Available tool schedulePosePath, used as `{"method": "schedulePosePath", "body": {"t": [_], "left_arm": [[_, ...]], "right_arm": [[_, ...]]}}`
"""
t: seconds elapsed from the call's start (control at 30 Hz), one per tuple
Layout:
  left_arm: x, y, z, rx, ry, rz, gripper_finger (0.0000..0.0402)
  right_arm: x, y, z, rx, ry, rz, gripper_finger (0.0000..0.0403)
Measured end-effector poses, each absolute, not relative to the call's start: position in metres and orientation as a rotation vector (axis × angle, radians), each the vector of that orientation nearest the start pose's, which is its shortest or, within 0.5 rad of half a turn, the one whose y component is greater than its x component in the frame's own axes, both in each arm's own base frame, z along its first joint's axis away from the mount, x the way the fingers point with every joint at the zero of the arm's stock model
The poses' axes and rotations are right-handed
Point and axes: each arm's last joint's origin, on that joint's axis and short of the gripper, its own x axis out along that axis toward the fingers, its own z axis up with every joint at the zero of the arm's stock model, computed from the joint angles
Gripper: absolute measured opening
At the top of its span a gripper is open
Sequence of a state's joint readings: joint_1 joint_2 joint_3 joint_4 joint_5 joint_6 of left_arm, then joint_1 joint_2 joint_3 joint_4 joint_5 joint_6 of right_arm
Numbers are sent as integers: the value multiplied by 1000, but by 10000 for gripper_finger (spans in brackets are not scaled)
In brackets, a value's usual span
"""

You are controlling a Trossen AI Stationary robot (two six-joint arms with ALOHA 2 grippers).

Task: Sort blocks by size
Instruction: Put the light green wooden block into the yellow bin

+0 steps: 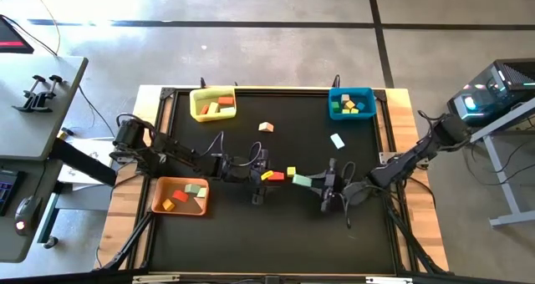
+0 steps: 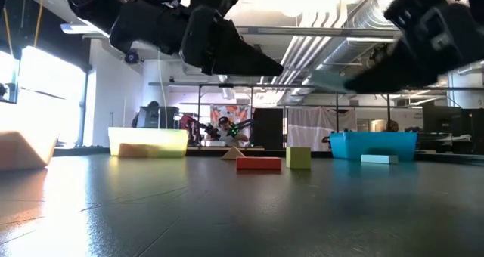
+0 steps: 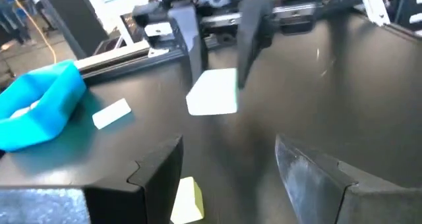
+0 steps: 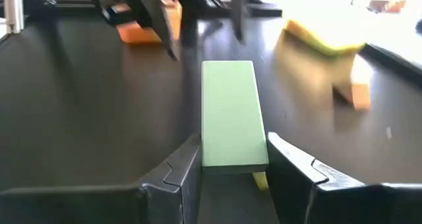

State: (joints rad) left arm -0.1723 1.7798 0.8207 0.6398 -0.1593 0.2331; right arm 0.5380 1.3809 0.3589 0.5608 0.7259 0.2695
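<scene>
My right gripper [image 1: 313, 182] is shut on a mint-green flat block [image 4: 227, 112], held above the middle of the table and also seen in the left wrist view [image 3: 214, 92]. My left gripper [image 1: 261, 179] hangs open facing it from the left, well above the table, with nothing between its fingers [image 3: 158, 178]. Under and between the two grippers a red bar [image 2: 258, 163] and a yellow cube [image 2: 298, 157] lie flat on the black table. A tan wedge [image 1: 266, 127] and a pale mint slab [image 1: 337, 140] lie farther back. My right gripper pinches the mint-green block by its two long sides at the end nearest the wrist [image 4: 227, 159], between its two fingers. The fingers come almost level from the table's right side and lie along the block, which sticks out ahead of them. The block is lifted clear of the table [image 2: 329, 79].
A yellow bin [image 1: 213, 104] at the far left and a blue bin [image 1: 351, 102] at the far right hold blocks. An orange bin [image 1: 180, 196] with several blocks stands left of my left gripper. The near half of the table is bare black surface except for the orange bin at its left.
</scene>
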Motion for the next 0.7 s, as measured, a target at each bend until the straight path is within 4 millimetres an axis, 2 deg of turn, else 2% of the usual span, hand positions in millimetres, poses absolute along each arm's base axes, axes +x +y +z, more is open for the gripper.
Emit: {"method": "schedulePosePath", "body": {"t": [0.13,0.4,0.57,0.7], "left_arm": [[352,-52,166,198,311,-22,230],[354,-42,165,76,315,21,230],[353,-43,164,74,332,-39,230],[351,-44,160,77,381,-49,230]], "right_arm": [[228,102,161,-83,325,-189,130],[257,101,165,-149,346,-149,130],[264,99,163,-161,356,-154,130],[264,96,163,-174,358,-229,130]]}}
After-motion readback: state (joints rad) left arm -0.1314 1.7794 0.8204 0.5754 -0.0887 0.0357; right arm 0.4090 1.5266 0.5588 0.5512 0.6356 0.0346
